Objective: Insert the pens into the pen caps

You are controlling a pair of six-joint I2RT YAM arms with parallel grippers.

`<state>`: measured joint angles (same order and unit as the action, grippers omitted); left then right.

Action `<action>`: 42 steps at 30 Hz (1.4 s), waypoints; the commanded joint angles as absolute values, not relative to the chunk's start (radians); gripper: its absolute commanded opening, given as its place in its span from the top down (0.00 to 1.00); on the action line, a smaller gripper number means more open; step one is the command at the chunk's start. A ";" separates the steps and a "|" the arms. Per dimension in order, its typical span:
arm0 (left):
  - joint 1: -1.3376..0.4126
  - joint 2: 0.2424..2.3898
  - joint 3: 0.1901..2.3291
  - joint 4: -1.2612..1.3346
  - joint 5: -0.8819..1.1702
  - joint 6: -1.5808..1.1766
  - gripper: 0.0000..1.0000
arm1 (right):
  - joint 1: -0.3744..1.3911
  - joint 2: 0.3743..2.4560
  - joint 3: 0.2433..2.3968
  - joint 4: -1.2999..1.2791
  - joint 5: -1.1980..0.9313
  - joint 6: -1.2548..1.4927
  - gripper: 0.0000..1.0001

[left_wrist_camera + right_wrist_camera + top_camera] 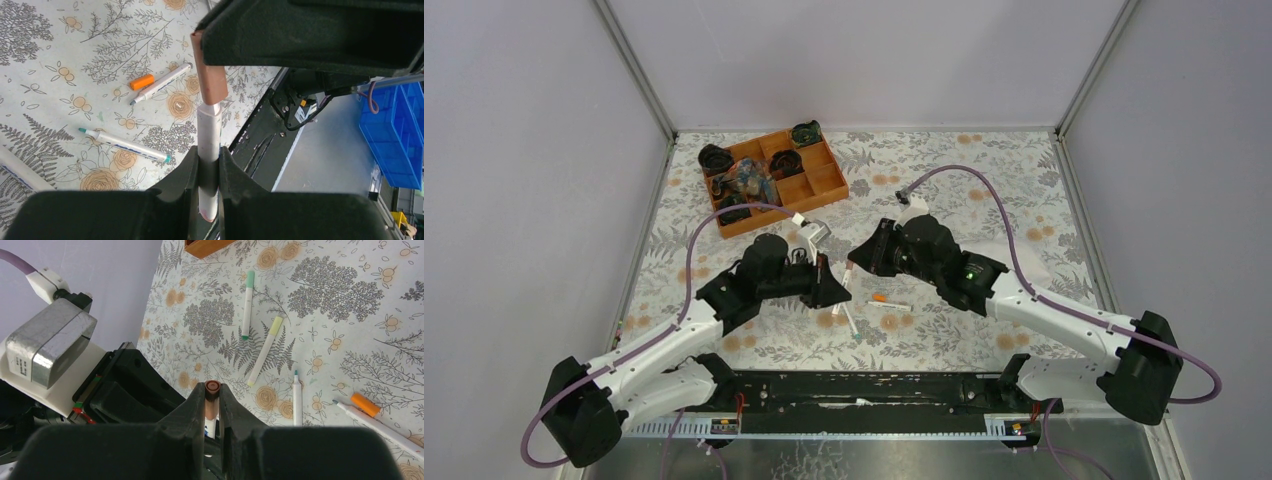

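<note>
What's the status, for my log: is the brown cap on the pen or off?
On: the brown cap covers the tip of the pen, no gap between. Whether fully seated, cannot tell.

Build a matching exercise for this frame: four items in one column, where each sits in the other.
Items
1. brown cap
2. pen meeting brown cap
3. orange cap
4. teal-tipped pen

Places
A. clamped in the left gripper
B. lying by itself on the floral table
C. pinched in the right gripper
D. loose beside a blue-tipped pen

Pairs: 1-C, 2-A, 3-D, 4-B
</note>
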<state>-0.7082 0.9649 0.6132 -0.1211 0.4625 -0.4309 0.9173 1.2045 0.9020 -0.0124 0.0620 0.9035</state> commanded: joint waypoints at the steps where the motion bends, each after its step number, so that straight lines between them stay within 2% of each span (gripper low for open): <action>1: -0.708 0.943 0.608 -0.053 0.423 -0.448 1.00 | 0.933 1.170 0.898 0.007 0.077 0.910 1.00; 23: -0.710 0.932 0.641 -0.002 0.475 -0.387 1.00 | 0.973 1.186 0.895 -0.013 -0.042 0.871 0.99; 27: -0.710 0.901 0.632 0.021 0.532 -0.386 1.00 | 0.973 1.156 0.941 -0.046 -0.038 0.827 0.82; 31: -0.711 0.861 0.629 0.016 0.565 -0.379 1.00 | 0.973 1.116 0.997 -0.096 -0.020 0.774 0.48; 34: -0.710 0.834 0.627 -0.001 0.576 -0.374 1.00 | 0.972 1.073 1.042 -0.132 0.009 0.728 0.30; 38: -0.710 0.813 0.633 -0.036 0.610 -0.356 1.00 | 0.972 1.050 1.085 -0.146 0.018 0.679 0.21; 42: -0.710 0.802 0.632 -0.039 0.650 -0.348 1.00 | 0.971 1.075 1.104 -0.127 -0.003 0.659 0.21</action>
